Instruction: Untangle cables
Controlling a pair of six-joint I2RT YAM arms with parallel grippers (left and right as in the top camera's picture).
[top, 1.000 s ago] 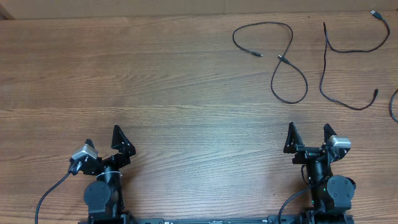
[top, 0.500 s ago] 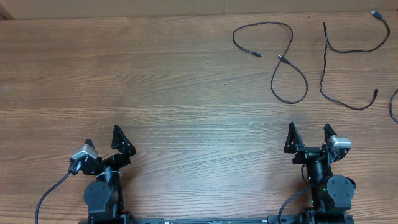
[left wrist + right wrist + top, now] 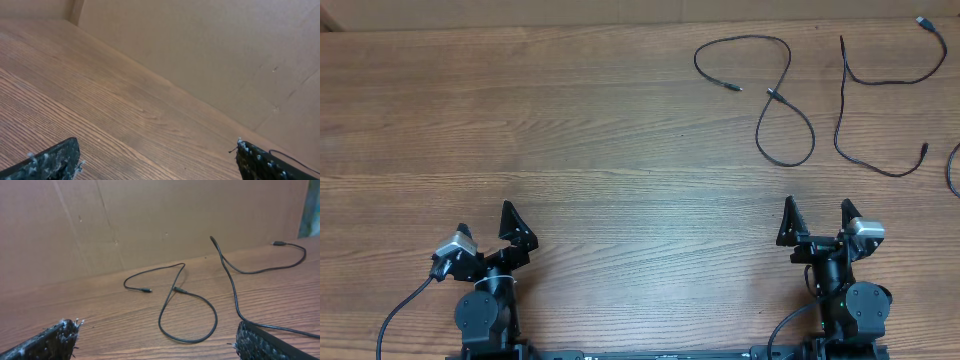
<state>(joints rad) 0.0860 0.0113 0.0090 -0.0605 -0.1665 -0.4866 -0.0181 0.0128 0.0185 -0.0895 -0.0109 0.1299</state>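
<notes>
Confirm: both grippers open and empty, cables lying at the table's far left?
Not left: the cables lie at the far right of the table, beyond the right gripper, as the overhead view shows. The left gripper and right one are open and empty.

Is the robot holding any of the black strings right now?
Nothing is held. The left gripper and right gripper are open and empty; the cables lie on the table.

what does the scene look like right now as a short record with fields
table: wood grain
looped cable: far right side, crosses itself once
long cable: right of the looped one, apart from it
third cable: at the right edge, mostly cut off
left gripper: open, holding nothing, far from the cables
right gripper: open, holding nothing, nearer the cables
tangle: none visible between separate cables
</notes>
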